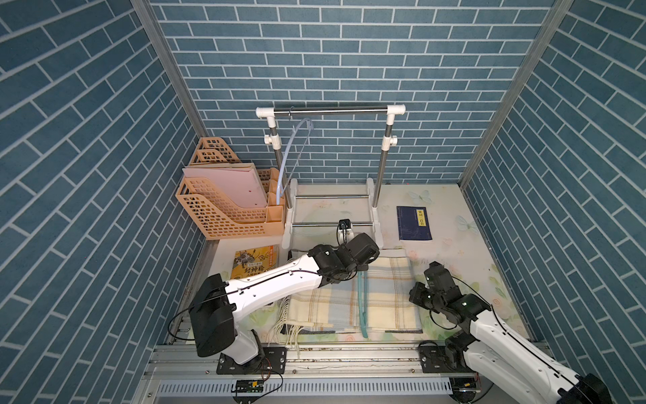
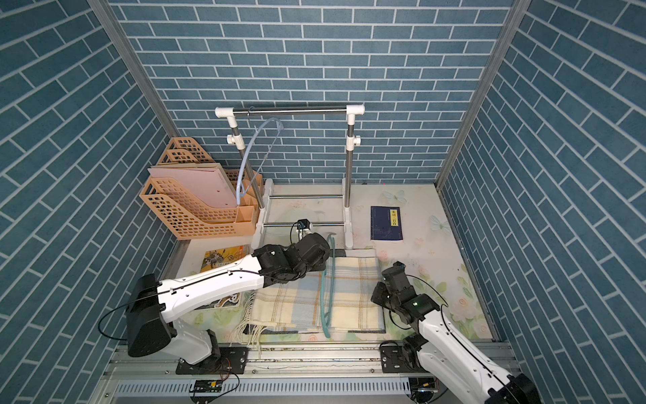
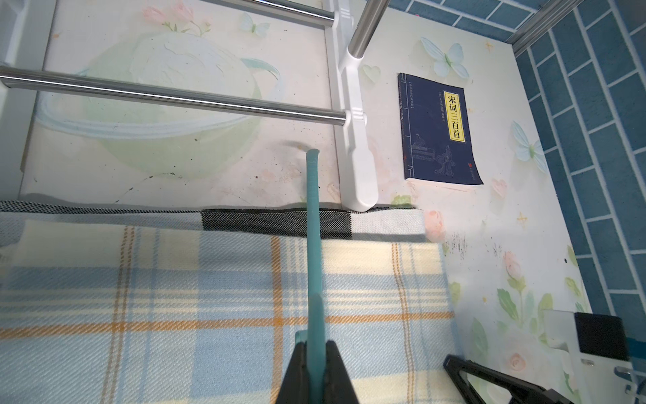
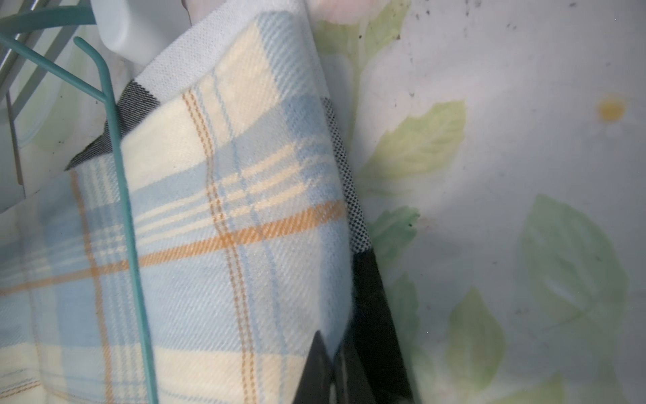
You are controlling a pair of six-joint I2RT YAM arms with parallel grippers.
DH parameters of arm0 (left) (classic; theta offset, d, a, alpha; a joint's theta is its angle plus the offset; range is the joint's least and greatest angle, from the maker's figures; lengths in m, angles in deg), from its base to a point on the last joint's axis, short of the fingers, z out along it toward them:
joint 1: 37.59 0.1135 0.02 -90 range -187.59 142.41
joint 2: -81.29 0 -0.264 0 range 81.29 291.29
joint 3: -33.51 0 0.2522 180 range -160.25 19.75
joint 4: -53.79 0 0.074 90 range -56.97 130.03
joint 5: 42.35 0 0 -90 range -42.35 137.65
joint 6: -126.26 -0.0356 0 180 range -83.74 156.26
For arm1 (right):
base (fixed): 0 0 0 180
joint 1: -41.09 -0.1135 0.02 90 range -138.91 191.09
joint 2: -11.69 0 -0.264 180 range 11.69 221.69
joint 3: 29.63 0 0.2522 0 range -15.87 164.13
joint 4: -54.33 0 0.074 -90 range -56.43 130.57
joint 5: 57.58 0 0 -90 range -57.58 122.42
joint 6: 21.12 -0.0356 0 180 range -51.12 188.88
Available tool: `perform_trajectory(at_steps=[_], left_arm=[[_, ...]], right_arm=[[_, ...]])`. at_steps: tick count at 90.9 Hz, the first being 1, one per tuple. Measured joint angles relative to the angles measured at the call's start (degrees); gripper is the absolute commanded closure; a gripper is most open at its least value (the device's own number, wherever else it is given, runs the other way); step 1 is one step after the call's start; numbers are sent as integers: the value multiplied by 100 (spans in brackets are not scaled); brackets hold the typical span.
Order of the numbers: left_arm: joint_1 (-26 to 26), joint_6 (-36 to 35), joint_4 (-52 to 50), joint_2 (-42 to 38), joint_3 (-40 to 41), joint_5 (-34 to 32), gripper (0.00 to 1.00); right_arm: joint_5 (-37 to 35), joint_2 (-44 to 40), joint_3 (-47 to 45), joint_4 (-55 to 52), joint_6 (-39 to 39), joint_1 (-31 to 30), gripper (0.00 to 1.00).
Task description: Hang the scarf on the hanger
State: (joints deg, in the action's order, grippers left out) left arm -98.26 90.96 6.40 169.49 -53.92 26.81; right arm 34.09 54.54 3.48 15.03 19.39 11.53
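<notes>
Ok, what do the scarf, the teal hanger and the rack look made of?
The scarf: woven cloth, soft and matte; twill ribs and a fringe show. The teal hanger: thin matte rod, plastic or coated wire, cannot tell. The rack: mirror-shiny metal tubes, probably steel, in glossy white plastic joints.

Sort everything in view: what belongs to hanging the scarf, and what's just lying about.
For the job: plaid scarf; teal hanger; left gripper, shut on the teal hanger; right gripper, shut on the plaid scarf's edge.

Lying about: blue book; illustrated book; orange file rack; pink folder; clear hanger; clothes rack.
</notes>
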Motion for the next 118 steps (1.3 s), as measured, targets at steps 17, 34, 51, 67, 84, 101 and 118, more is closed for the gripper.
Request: perform_trajectory(at_steps=[17, 34, 51, 67, 84, 101, 118], left_arm=[[-2, -24, -291, -138, -2, -61, 100], [24, -94, -649, -407, -2, -96, 100], [157, -160, -846, -664, 24, -90, 100], [229, -160, -828, -796, 256, -7, 100], [232, -168, -682, -796, 431, 59, 100], [232, -177, -415, -929, 662, 103, 100], [238, -177, -120, -1338, 1088, 162, 100]], right_arm=[[131, -111, 350, -181, 2, 0, 100], [393, -118, 579, -221, 4, 0, 100], [704, -48, 636, -140, 15, 0, 100], [1152, -13, 638, 295, -33, -50, 100], [1473, 223, 640, 1429, -385, -546, 100], [1606, 933, 643, 2771, -619, -1316, 100], [1707, 1775, 496, 4360, -730, -1659, 100]])
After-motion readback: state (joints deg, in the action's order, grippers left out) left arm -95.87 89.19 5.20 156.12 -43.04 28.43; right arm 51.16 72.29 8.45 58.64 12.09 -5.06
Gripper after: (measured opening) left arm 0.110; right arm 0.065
